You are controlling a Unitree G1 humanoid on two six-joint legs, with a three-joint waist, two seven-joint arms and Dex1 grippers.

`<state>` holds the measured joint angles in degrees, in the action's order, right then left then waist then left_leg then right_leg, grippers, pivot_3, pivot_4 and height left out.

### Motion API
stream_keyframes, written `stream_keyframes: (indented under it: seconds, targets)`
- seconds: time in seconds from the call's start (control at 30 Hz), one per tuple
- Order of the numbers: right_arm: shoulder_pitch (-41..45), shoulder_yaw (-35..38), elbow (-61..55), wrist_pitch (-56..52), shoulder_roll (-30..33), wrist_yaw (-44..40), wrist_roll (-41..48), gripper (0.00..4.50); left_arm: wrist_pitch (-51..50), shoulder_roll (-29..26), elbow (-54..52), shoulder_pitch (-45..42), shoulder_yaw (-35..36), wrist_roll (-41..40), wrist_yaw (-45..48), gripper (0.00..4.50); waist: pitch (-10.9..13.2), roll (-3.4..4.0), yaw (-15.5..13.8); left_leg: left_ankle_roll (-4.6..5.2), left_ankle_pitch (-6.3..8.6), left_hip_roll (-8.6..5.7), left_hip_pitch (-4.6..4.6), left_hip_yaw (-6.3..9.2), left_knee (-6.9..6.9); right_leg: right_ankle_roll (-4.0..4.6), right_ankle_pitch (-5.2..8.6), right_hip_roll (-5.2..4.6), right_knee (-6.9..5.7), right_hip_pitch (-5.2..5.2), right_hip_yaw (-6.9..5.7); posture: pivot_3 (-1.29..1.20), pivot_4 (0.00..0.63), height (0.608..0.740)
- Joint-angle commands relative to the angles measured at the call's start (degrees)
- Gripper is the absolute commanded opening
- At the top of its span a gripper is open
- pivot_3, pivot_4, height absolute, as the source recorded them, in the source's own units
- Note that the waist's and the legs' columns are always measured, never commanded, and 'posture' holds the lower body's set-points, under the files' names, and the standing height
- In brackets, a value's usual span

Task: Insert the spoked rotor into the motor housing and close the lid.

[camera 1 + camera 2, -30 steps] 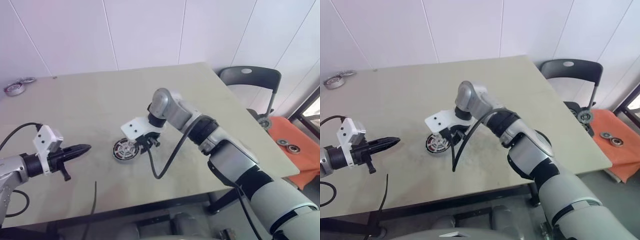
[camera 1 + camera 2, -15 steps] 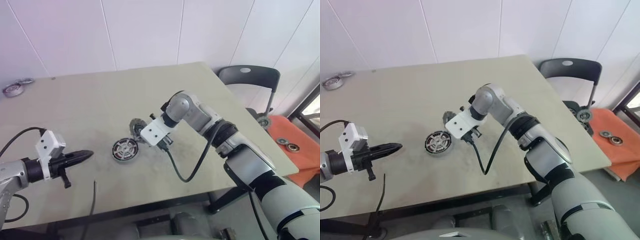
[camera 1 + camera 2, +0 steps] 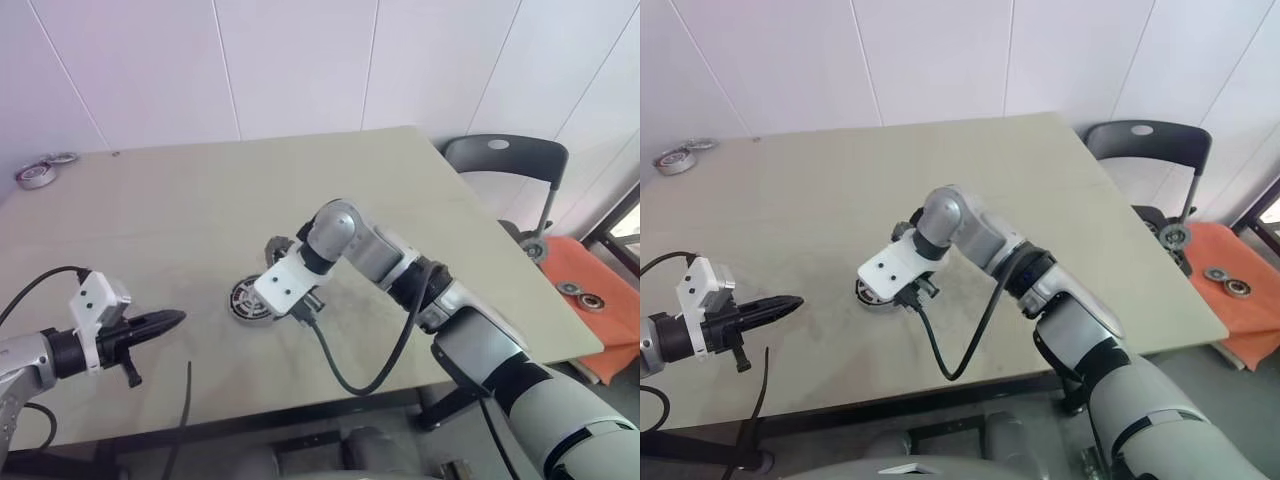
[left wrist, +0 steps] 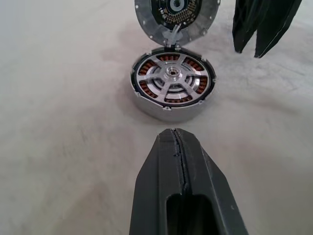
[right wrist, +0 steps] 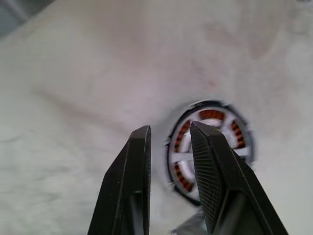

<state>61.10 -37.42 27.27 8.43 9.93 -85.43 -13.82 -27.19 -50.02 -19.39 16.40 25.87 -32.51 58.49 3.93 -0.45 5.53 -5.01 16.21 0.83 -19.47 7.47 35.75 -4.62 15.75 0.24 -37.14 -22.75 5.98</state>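
The motor housing is sitting on the table, spoked rotor already seated inside and lid standing open. The right end effector is hovering above, slightly parted, grasping nothing, seemingly lining up for the lid. The left end effector is waiting clenched, empty, well apart.

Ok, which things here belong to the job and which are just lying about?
Job:
- motor housing
- spoked rotor, seated in the housing
- right gripper, open, above the housing
- left gripper, shut, set back from the housing

Lying about:
- metal rings at the table's far corner
- chair
- orange sheet beside the table
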Motion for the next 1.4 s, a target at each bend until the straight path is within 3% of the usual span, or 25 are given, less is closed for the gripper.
stream_keyframes:
  seconds: [0.03, 0.47, 0.77, 0.83, 0.97, 1.03, 1.23, 1.4]
  targets:
    - [0.6, -0.1, 0.2, -1.8, -2.6, 1.9, 0.1, 1.33, 0.0, -0.3, -2.1, -0.7, 1.9, -0.9, -0.4, 0.0, 0.0, -0.01, 0.1, 0.0, 0.0, 0.01, 0.04, 0.0, 0.0, 0.0, 0.0, 0.02, -0.05, 0.0, 0.0, 0.0, 0.0, 0.74]
    - [0.8, -5.8, 9.9, 2.2, -8.8, 9.1, -6.6, 1.33, -1.1, 0.0, -4.0, -0.3, 1.5, -1.3, -1.5, 0.0, 0.0, -0.03, 0.2, 0.0, 0.0, 0.04, 0.04, 0.0, 0.0, 0.0, 0.0, 0.07, -0.1, -0.03, 0.0, 0.0, 0.0, 0.74]
    - [6.3, -6.3, 22.7, 9.7, -10.3, 15.3, -11.0, 1.33, -1.1, 1.8, -6.0, 1.3, 1.8, -1.4, -3.0, 0.0, 0.0, -0.01, 0.6, 0.0, -0.01, 0.04, 0.13, 0.01, 0.04, 0.01, 0.02, 0.08, -0.24, 0.0, 0.0, 0.0, 0.0, 0.74]
    - [7.4, -5.0, 23.1, 10.4, -10.1, 12.8, -9.4, 1.33, -1.1, 2.0, -6.1, 1.9, 2.4, -1.5, -2.9, 0.0, 0.0, 0.01, 0.4, 0.0, -0.01, 0.04, 0.11, 0.03, 0.19, 0.11, 0.1, 0.1, -0.32, 0.0, 0.0, 0.0, 0.0, 0.74]
    - [5.9, -3.7, 16.5, 10.6, -7.2, -0.2, -2.9, 1.33, -1.1, 2.1, -5.8, 2.1, 2.8, -1.9, -2.8, 0.0, 0.0, -0.03, 0.0, 0.0, -0.01, 0.02, 0.11, 0.04, 0.41, 0.01, 0.19, 0.07, -0.2, 0.21, 0.0, 0.0, 0.0, 0.74]
    - [5.6, -3.4, 14.8, 9.9, -6.8, -1.7, -2.2, 1.33, -0.9, 2.0, -5.3, 1.9, 2.5, -1.7, -2.7, 0.0, 0.0, -0.03, 0.2, 0.0, -0.01, 0.0, 0.1, 0.03, 0.4, 0.0, 0.18, 0.05, -0.11, 0.24, 0.0, 0.0, 0.0, 0.74]
    - [6.1, -3.1, 15.2, 9.5, -7.4, -0.6, -2.9, 1.33, 0.9, 1.3, -2.1, 1.1, 2.1, 0.2, -1.5, 0.0, 0.0, -0.02, 0.6, 0.0, 0.0, 0.06, 0.09, 0.04, 0.13, -0.02, 0.0, 0.11, -0.27, -0.01, -0.02, 0.0, 0.0, 0.74]
    - [8.4, -1.9, 19.3, 9.0, -10.3, 6.2, -4.4, 1.33, 1.2, 1.9, -2.3, 1.0, 1.5, 0.3, -1.9, 0.0, 0.0, -0.02, 0.6, 0.0, 0.0, 0.05, 0.05, 0.02, 0.15, 0.05, -0.03, 0.08, -0.23, -0.01, -0.02, 0.0, 0.0, 0.74]
